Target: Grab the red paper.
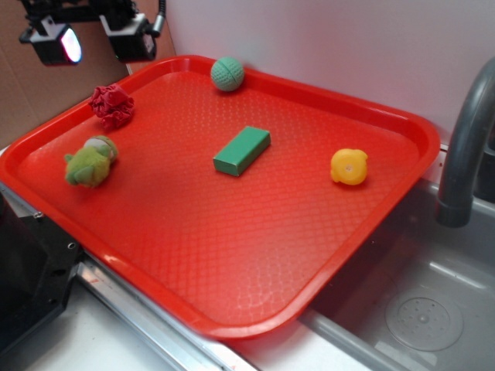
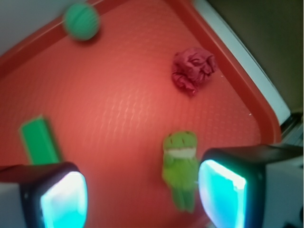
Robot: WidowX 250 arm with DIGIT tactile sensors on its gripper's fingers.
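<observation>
A wide tray of glossy red plastic, its floor stamped with a fine diamond grid and its rim rolled up smooth, sits tilted over the edge of a grey sink. The red paper lies near the tray's far left rim: a dark crimson wad, ruffled and creased into a rough ball, with deep folds that show clearly in the wrist view. It touches nothing else.

Just in front of it, apart, lies a fuzzy green plush frog with a pale belly, sprawled on its back. A teal ball with a ribbed, knobbly skin rests against the far rim. A flat green block, sharp-edged and matte, lies near the middle of the tray, and a rounded yellow rubber duck sits toward the right side. A curved grey faucet rises at the right edge.

The gripper hangs above the tray's far left corner, holding nothing; its two fingers, black-framed with pale glowing pads, stand spread apart. From the wrist camera the paper lies ahead of the fingers, beyond the frog.
</observation>
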